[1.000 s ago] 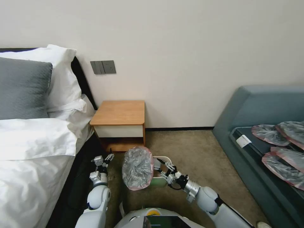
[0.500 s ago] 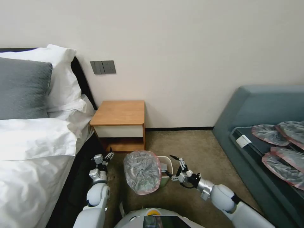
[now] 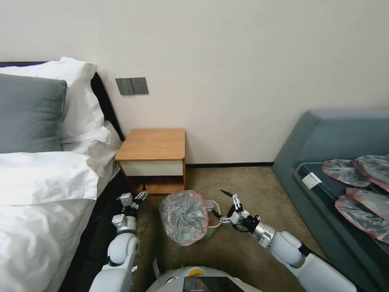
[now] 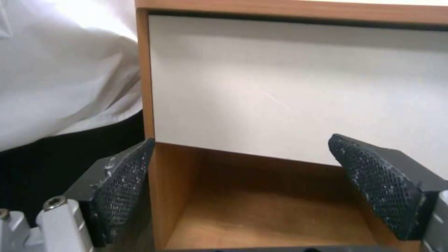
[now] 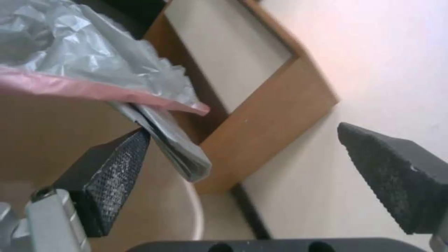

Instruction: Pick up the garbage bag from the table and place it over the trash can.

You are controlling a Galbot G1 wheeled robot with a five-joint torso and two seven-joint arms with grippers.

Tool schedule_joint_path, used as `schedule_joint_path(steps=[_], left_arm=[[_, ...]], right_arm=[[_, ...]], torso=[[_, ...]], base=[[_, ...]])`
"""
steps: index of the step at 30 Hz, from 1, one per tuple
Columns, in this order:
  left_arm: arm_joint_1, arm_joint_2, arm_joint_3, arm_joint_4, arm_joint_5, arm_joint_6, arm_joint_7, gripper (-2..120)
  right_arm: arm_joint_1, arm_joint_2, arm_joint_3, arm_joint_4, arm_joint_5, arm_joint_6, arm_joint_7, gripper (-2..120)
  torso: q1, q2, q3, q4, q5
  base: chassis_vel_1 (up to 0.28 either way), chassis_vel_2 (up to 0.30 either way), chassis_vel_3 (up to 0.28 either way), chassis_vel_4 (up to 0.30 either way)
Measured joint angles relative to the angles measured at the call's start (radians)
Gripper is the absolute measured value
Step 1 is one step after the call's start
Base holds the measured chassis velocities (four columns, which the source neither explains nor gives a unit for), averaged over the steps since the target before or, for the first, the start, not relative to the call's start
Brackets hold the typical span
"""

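Observation:
The garbage bag [image 3: 184,217], crinkly grey plastic with a pinkish-red rim, lies tilted over the left side of the beige trash can [image 3: 213,228] on the carpet in front of the table [image 3: 154,145]. The can's right rim stays uncovered. My right gripper [image 3: 224,207] stands open just right of the can, touching nothing. In the right wrist view the right gripper [image 5: 252,168] shows empty, with the bag [image 5: 70,52] and its folded flap beside one finger [image 5: 117,164]. My left gripper [image 3: 135,198] hangs open left of the bag, and the left wrist view has it [image 4: 250,168] facing the table's white drawer front [image 4: 299,87].
A bed [image 3: 36,194] with white sheets and pillows runs along the left. A blue-grey sofa [image 3: 324,138] on the right carries several flat grey red-rimmed bags [image 3: 364,202]. Open carpet [image 3: 251,190] lies between the can and the sofa.
My right gripper let go of the bag, opened, and drew back to the right. The bag dropped lower and settled on the can. The left arm barely moved.

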Motion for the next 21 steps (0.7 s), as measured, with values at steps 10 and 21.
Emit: schedule_joint_path(steps=[10, 21], left_arm=[[0.017, -0.001, 0.018, -0.012, 0.025, -0.005, 0.001, 96], [0.037, 0.029, 0.051, -0.077, -0.038, 0.082, 0.101, 96]], right_arm=[[0.032, -0.077, 0.0, 0.072, 0.253, -0.242, -0.223, 100], [0.087, -0.105, 0.166, 0.069, 0.484, -0.306, -0.649, 100]], torso=[[0.0, 0.0, 0.0, 0.0001, -0.0001], [0.0, 0.0, 0.0, 0.0, 0.0]], base=[[0.0, 0.0, 0.0, 0.0], [0.0, 0.0, 0.0, 0.0]])
